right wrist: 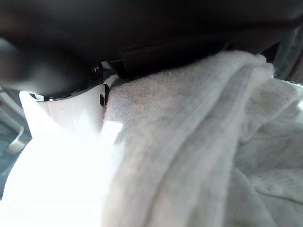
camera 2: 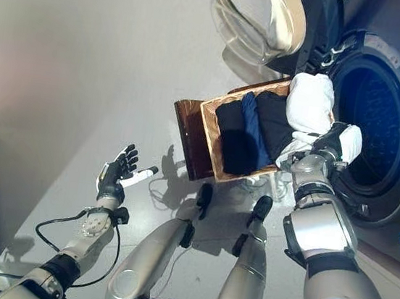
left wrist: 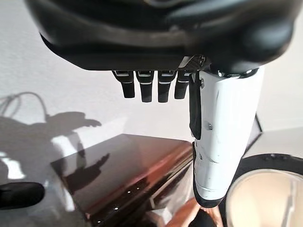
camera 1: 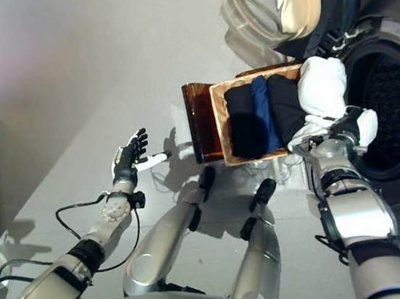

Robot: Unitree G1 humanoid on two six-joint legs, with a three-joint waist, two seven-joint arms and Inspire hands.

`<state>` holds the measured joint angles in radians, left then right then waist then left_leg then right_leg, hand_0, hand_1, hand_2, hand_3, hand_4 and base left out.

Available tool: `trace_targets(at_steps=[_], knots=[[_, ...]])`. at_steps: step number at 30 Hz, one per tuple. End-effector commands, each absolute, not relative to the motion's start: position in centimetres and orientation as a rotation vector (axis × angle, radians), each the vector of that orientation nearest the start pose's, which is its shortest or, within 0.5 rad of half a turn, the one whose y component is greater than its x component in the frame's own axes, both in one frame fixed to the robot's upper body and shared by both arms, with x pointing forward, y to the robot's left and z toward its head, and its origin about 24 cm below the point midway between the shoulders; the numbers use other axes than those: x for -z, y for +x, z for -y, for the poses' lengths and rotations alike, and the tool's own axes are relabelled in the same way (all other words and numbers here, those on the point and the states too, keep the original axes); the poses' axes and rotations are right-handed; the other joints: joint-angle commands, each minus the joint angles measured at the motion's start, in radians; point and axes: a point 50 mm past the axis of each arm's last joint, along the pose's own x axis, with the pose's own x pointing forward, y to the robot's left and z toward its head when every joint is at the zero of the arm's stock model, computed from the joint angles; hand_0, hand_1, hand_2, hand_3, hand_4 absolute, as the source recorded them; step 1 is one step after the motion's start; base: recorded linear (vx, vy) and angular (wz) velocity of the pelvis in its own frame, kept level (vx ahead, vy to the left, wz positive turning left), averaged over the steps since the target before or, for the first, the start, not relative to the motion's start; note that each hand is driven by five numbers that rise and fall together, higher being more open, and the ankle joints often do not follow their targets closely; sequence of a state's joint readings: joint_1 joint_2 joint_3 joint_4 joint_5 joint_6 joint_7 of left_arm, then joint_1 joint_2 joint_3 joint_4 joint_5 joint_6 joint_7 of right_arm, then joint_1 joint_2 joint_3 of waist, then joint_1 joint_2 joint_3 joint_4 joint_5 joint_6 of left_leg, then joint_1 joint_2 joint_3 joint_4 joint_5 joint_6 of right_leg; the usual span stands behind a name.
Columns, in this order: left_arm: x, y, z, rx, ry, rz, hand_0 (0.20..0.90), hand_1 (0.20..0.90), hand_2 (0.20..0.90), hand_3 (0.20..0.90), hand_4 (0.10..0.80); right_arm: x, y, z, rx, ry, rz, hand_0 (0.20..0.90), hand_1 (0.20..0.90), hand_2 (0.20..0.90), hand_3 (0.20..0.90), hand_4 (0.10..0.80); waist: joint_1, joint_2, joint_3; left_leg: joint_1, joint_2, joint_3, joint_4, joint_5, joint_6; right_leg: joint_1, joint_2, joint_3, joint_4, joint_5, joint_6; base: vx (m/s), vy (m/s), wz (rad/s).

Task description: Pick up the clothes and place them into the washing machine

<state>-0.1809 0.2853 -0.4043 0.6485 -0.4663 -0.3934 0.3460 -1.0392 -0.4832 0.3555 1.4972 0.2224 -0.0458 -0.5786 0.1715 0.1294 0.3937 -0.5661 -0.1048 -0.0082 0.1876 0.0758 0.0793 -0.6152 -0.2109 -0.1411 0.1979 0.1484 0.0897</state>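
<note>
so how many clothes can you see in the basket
4. A black one at the basket's left end, a blue one next, another black one beside it, and a white one at the washer end, gripped by the right hand. More may lie underneath.

Left hand [camera 1: 129,157] hangs over the floor, well apart from the wooden crate [camera 1: 219,115], fingers straight, thumb out; right hand [camera 1: 343,127] reaches to the crate's far corner, fingers closed on the white garment [camera 1: 323,88].
</note>
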Motion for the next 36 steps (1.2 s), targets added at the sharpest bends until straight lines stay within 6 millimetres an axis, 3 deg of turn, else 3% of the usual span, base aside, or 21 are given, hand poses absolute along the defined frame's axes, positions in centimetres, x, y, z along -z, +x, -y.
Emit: trace_targets(at_steps=[1,9,13,20,21,30,36], knots=[[3.3,24.8,-20.0,-0.249,-0.007,-0.156,0.9,0.9,0.9,0.9,0.8,-14.7,38.9,28.0,0.746,-0.47,-0.023,0.2,0.2,0.2,0.2,0.3,0.015,-0.034,-0.05,-0.016,0.001,-0.039,0.006,-0.063,-0.085,0.103,0.003,0.001,-0.027,-0.078,-0.003,0.0,0.0,0.0],[4.2,24.2,-20.7,-0.259,0.017,-0.196,0.9,0.9,0.9,0.9,0.8,-12.4,38.8,26.3,0.728,-0.145,-0.036,0.2,0.2,0.2,0.2,0.3,0.011,-0.03,-0.05,-0.01,0.007,-0.034,0.004,-0.063,-0.084,0.103,0.009,0.011,-0.028,-0.082,-0.005,-0.003,0.0,0.01],[4.1,24.1,-20.7,-0.255,0.016,-0.193,0.9,0.9,0.9,0.9,0.8,-12.3,38.8,26.0,0.731,-0.102,-0.034,0.2,0.2,0.2,0.2,0.3,0.014,-0.02,-0.047,-0.015,0.007,-0.031,0.001,-0.059,-0.083,0.097,0.009,0.011,-0.027,-0.083,-0.007,0.0,0.0,0.0],[4.3,23.8,-21.0,-0.268,0.014,-0.201,0.9,0.9,0.9,0.9,0.8,-12.5,39.0,25.6,0.719,-0.189,-0.037,0.2,0.2,0.2,0.2,0.3,0.018,-0.005,-0.047,-0.023,0.008,-0.03,0.0,-0.057,-0.082,0.083,0.01,0.014,-0.019,-0.086,-0.008,0.0,0.0,0.0],[4.3,23.7,-21.0,-0.268,0.016,-0.199,0.9,0.9,0.9,0.9,0.8,-12.7,39.0,25.8,0.724,-0.224,-0.038,0.9,0.9,0.9,0.9,0.8,0.02,-0.004,-0.046,-0.027,0.008,-0.03,0.002,-0.057,-0.082,0.079,0.01,0.014,-0.017,-0.087,-0.008,0.0,0.0,0.0],[4.5,23.6,-20.8,-0.236,0.016,-0.219,0.9,0.9,0.9,0.9,0.8,-15.4,39.2,27.8,0.747,-0.278,-0.014,0.9,0.9,0.9,0.9,0.8,0.033,-0.006,-0.037,-0.056,0.01,-0.034,0.021,-0.06,-0.084,0.053,0.014,0.007,0.004,-0.099,-0.013,0.0,0.0,0.0],[4.7,23.5,-20.9,-0.235,0.029,-0.231,0.9,0.9,0.9,0.9,0.8,-15.4,39.2,27.9,0.746,-0.278,-0.016,0.9,0.9,0.9,0.9,0.8,0.034,-0.005,-0.027,-0.064,0.011,-0.035,0.025,-0.059,-0.084,0.046,0.014,0.006,0.011,-0.102,-0.014,0.009,-0.003,0.02]])
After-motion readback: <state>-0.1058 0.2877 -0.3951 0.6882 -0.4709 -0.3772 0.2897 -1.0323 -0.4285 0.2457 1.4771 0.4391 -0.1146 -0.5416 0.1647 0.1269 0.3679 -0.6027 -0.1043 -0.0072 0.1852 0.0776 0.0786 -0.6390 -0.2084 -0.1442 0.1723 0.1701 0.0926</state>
